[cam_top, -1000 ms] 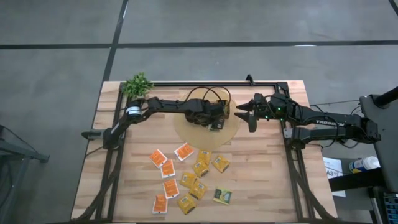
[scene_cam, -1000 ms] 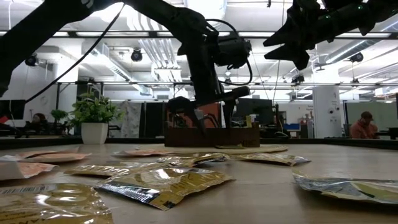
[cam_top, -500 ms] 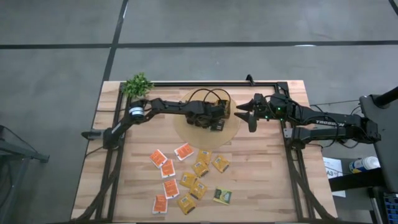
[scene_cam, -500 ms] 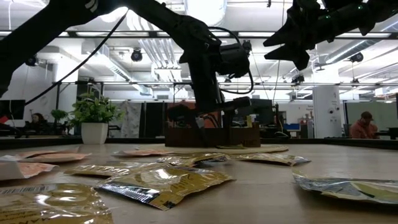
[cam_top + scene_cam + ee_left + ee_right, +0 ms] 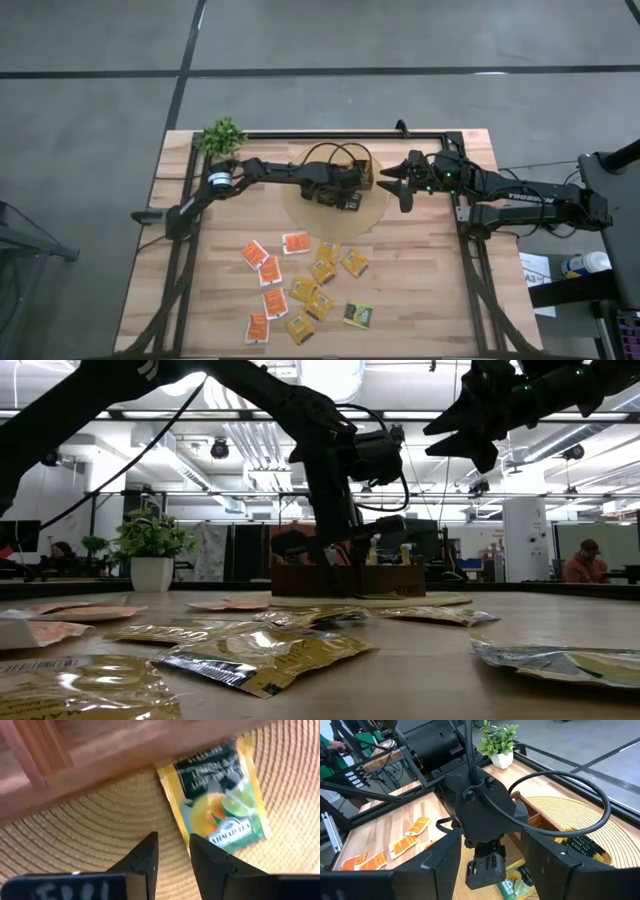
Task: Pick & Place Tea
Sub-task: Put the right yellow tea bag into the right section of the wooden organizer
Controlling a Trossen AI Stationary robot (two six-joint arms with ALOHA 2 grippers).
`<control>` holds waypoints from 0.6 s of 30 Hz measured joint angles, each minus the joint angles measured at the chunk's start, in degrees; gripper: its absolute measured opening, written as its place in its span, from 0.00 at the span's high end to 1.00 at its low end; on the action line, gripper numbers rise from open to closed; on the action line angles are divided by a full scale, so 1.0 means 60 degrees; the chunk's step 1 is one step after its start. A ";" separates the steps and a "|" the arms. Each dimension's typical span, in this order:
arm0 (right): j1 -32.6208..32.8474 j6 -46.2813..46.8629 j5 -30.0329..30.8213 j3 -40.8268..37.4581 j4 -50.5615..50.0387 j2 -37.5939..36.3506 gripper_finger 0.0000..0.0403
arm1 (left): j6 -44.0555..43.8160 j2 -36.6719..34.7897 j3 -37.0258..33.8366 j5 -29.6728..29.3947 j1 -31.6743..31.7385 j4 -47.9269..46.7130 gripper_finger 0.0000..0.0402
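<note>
**Left arm over the mat: sachet lying outside the box, needs a re-grip**

High view. Left gripper [image 5: 345, 192] sits over the round woven mat [image 5: 300, 212], beside the wooden box [image 5: 352, 170]. A green-and-yellow tea sachet [image 5: 349, 205] lies on the mat just at the gripper, outside the box. Right gripper [image 5: 398, 182] hangs near the mat's right edge, apart from everything. Loose sachets [image 5: 300, 285], orange and yellow, are scattered on the table [image 5: 200, 300] well below the mat. A potted plant [image 5: 221, 137] stands at the far left corner.

Low view. Left gripper [image 5: 335, 545] is down low in front of the box [image 5: 390, 578]; right gripper [image 5: 478, 422] is held high.

Left wrist view. Fingers [image 5: 142, 860] stand close together with a narrow gap and nothing between them. The sachet [image 5: 217, 802] lies flat on the mat [image 5: 75, 840], one edge against the box wall [image 5: 115, 750], just beside one fingertip, not grasped.

Right wrist view. Own fingers [image 5: 437, 857] are spread wide, empty.

Judgement: the sachet seems not yet in a compartment. To do it well, open wide, shift sideways to straddle the sachet's free edge, press lightly into the mat and pinch, since flat foil slips. Lift clear of the wall before moving over a compartment.
</note>
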 joint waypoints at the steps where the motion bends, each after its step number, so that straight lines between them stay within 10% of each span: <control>1: -0.0004 0.0000 0.0001 0.0000 -0.0001 0.0000 0.50 | 0.0000 -0.0049 0.0059 0.0018 -0.0007 -0.0062 0.74; 18: -0.0004 -0.0323 -0.0011 0.0000 -0.0609 -0.0395 0.50 | 0.1436 -0.0200 0.0718 0.0513 -0.0007 -0.0406 0.68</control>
